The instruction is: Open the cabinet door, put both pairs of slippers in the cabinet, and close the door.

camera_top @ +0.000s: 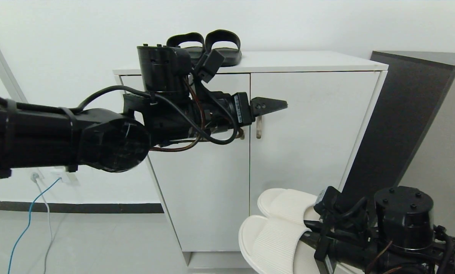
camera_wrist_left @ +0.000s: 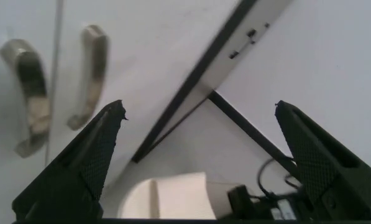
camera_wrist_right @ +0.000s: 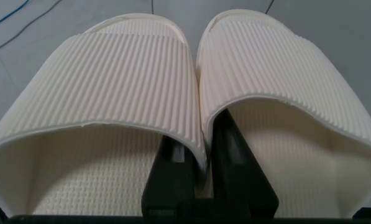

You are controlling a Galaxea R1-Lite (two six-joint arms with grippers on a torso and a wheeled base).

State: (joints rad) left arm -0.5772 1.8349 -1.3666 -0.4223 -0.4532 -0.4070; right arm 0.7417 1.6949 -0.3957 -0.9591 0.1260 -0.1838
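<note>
Dark grey unit (camera_top: 410,114) stands just right of the white cabinet (camera_top: 311,152); gap or contact at the join, cannot tell. Left of the cabinet a blue cable (camera_top: 25,228) and a white cable (camera_top: 48,217) drop along the wall toward the floor. Both doors (camera_top: 212,190) shut, two handles (camera_wrist_left: 92,74) side by side at the centre seam. Black slippers (camera_top: 221,43) sit side by side on the cabinet top, left half, partly covered by the left arm's wrist. Left pincer (camera_top: 278,104) released, fingers spread, holding nothing, in front of the doors near the handles' upper ends. Right pincer (camera_wrist_right: 207,171) clenched on the adjoining inner strap edges of the white slippers (camera_top: 280,228), held low before the right door, toes toward the left
</note>
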